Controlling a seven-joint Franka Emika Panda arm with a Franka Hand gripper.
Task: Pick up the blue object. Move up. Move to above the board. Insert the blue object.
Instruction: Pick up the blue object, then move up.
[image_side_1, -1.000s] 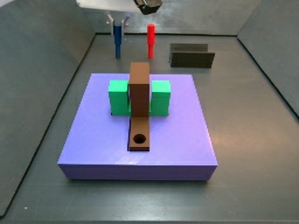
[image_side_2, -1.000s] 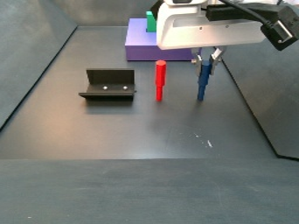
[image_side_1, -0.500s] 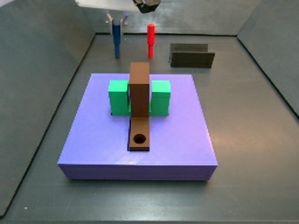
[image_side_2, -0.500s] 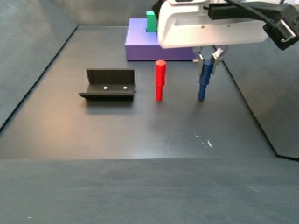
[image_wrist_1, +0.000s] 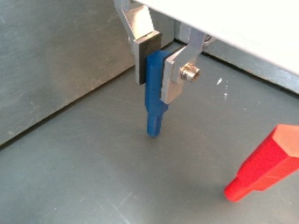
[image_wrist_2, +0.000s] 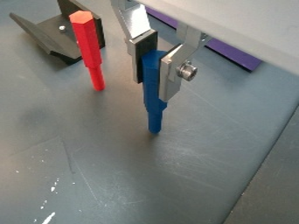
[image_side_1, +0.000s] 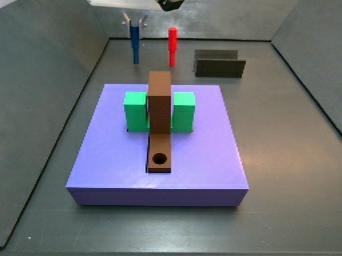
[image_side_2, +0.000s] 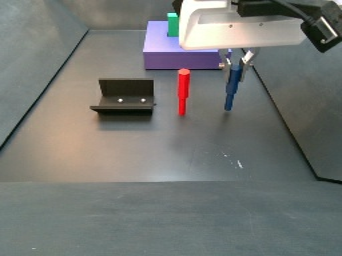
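Your gripper (image_wrist_2: 155, 63) sits at the far end of the tabletop (image_side_2: 160, 150), its jaws closed around the top of the blue object (image_wrist_2: 152, 96) — both wrist views show the silver plates pressing the peg from either side. The peg hangs upright just beside the red peg (image_side_2: 183, 91), and in a wrist view its lower tip looks at or barely off the floor, so you are, by my reading, at the grasp-and-lift stage. Ahead of you lie the rise, the carry to above the board (image_side_1: 159, 120) on the purple slab (image_side_1: 107, 170), and the insertion into its round hole (image_side_1: 160, 159). No brand, label or writing is readable anywhere.
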